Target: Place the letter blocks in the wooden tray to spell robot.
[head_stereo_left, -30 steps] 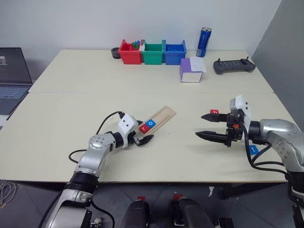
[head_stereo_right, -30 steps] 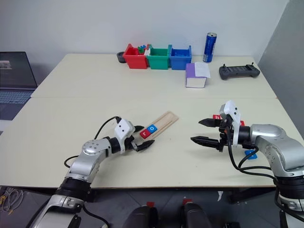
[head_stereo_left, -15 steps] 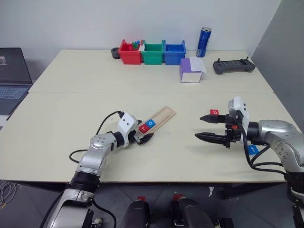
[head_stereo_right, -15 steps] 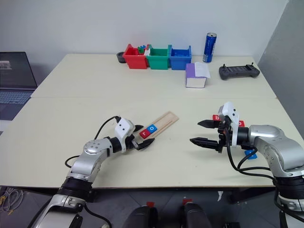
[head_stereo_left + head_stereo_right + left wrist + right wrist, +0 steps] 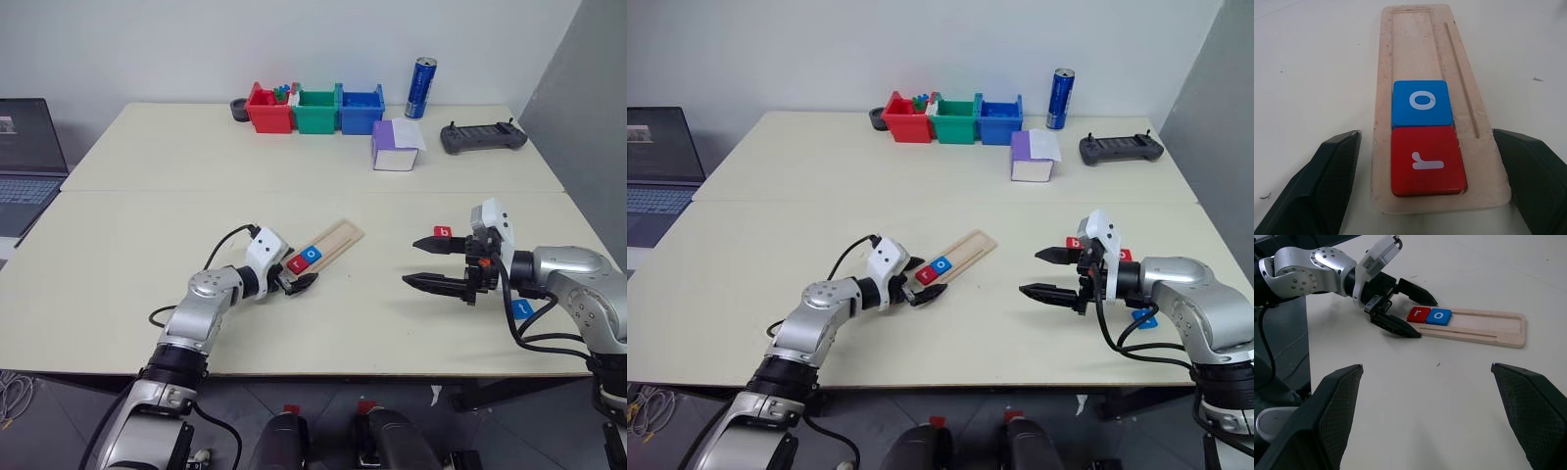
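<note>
The wooden tray (image 5: pixel 331 242) lies slanted at mid-table, and its near end holds two letter blocks: a red "r" (image 5: pixel 1427 160) and, beyond it, a blue "o" (image 5: pixel 1422 103). My left gripper (image 5: pixel 297 269) is open, with one finger on each side of that near end, touching neither block. To the right, my right gripper (image 5: pixel 411 261) hovers open and empty above the table. A red "b" block (image 5: pixel 443 233) lies on the table just behind its upper finger. Beside my right forearm lies a blue block (image 5: pixel 522 308), partly behind cables.
Along the far edge stand red (image 5: pixel 266 110), green (image 5: pixel 315 110) and blue (image 5: pixel 361 110) bins and a blue can (image 5: pixel 421 86). A purple box (image 5: pixel 395 147) and a black controller (image 5: pixel 482 136) sit at the back right. A laptop (image 5: pixel 24 166) is at the far left.
My left gripper has tipped slightly at the tray's near end without leaving it. The right gripper and the blocks have kept still.
</note>
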`<state>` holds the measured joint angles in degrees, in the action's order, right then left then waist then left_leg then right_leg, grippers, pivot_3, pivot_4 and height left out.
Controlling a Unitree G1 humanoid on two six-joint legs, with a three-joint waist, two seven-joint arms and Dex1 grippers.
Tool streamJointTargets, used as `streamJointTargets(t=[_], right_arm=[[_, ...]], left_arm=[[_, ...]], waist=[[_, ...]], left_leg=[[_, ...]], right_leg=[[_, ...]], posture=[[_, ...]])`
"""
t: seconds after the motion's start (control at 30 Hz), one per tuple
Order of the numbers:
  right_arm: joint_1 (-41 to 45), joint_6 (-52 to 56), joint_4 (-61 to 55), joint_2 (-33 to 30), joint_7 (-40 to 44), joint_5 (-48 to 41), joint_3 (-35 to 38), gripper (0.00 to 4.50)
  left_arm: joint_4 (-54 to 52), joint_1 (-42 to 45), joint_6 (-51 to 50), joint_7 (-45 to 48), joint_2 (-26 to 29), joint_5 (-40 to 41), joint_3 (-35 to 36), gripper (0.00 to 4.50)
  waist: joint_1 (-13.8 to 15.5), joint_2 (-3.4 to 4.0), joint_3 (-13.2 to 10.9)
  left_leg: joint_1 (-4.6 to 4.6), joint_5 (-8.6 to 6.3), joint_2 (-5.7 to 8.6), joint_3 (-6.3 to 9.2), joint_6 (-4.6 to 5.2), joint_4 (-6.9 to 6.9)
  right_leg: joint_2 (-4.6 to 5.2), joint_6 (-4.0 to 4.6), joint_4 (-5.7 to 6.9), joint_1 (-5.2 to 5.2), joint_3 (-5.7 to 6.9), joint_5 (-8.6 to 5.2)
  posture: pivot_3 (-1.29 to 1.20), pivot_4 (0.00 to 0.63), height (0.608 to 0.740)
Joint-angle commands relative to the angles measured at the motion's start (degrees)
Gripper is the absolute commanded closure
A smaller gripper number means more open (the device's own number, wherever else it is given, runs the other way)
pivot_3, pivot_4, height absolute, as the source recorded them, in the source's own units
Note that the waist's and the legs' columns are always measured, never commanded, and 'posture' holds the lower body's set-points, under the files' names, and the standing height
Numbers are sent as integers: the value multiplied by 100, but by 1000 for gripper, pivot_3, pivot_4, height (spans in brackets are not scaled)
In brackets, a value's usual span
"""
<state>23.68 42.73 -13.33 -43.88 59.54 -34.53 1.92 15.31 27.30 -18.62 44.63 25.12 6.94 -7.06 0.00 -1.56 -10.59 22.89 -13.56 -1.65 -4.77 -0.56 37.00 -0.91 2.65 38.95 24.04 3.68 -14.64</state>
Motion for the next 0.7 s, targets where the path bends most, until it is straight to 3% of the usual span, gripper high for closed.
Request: streamJointTargets(t=[0.03,0.07,0.23,0.47,0.7], right_arm=[[14,-114,-135,-51,14,-10,73,34],[11,-117,-136,-50,10,-10,75,34],[16,-141,-117,-45,-3,-3,82,0],[-20,-158,-113,-176,63,4,153,0],[-661,-607,-168,-1276,719,445,103,0]], left_arm=[[55,-31,-157,65,63,-144,-159,0],[47,-33,-164,90,64,-132,-162,0],[71,-87,-126,117,97,-212,-212,1086],[135,-66,141,376,159,-187,-295,1107],[276,226,805,1685,329,78,-486,1107]], waist=[[0,0,0],[0,-1,1],[0,-2,1],[-1,-2,2],[14,-3,1]], left_leg=[[0,0,0,0,0,0],[0,0,0,0,0,0],[0,0,0,0,0,0],[0,0,0,0,0,-1],[6,-1,2,-1,1,-4]], right_leg=[[0,0,0,0,0,0],[0,-1,0,0,0,0],[0,-1,0,0,-1,0],[0,-1,0,0,-1,0],[1,0,-12,2,0,0]], posture=[[0,150,740],[0,150,740],[0,150,740],[0,150,740],[0,150,740]])
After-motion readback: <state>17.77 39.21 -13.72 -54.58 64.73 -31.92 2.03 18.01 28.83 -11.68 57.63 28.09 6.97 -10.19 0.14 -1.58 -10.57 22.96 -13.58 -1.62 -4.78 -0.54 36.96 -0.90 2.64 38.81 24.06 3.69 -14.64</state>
